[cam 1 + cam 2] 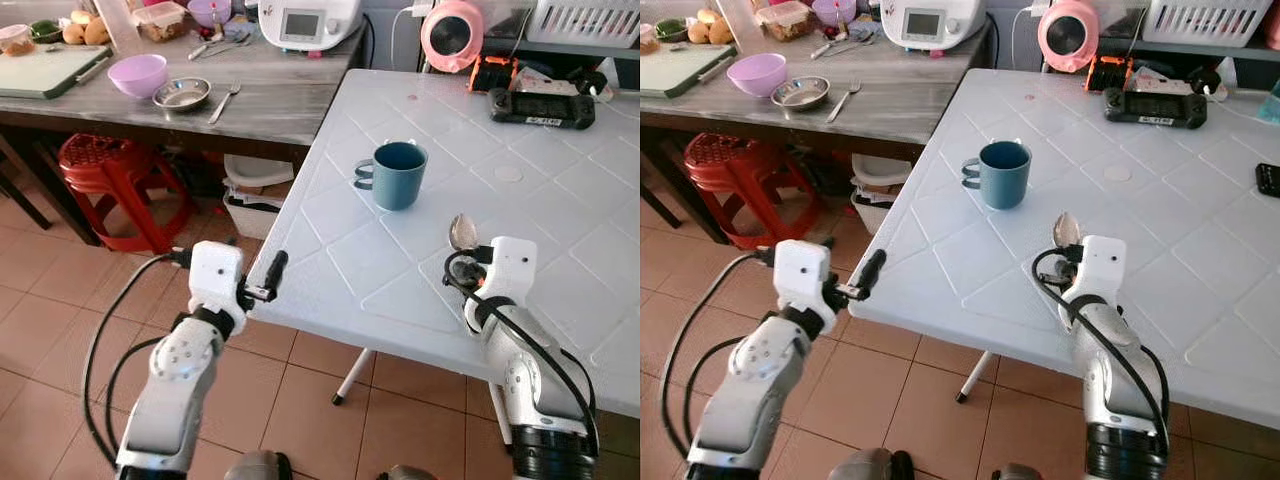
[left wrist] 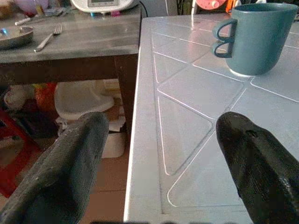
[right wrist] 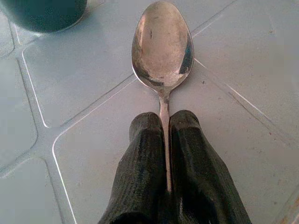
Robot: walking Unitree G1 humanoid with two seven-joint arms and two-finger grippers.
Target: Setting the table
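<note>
Looking down through the left eye view, a teal mug (image 1: 398, 174) stands on the white table (image 1: 560, 230), well in from the near edge. The right gripper (image 1: 462, 262) hovers over the table just this side of the mug, pinching a spoon (image 1: 462, 231) whose bowl points toward it. The left gripper (image 1: 262, 285) hangs beside the table's near corner, off the edge.

The right eye view gives the same layout; whether the spoon's bowl touches the table or floats above it is hard to judge from up here.

From the left wrist view, the left fingers (image 2: 65, 172) are spread wide with nothing between them, the table's edge and the mug ahead.

From the right wrist view, the right fingers (image 3: 140, 163) are squeezed onto the spoon's thin handle, the bowl sticking out ahead over the table, with the mug's base close by at one side.

Risks, as I judge them: the grip sits on a narrow, smooth handle, so the spoon could swivel or slide out if lowered at a tilt; pushing forward might knock the bowl against the mug; and the left gripper, so near the corner, could bump the table if the robot shifts.
</note>
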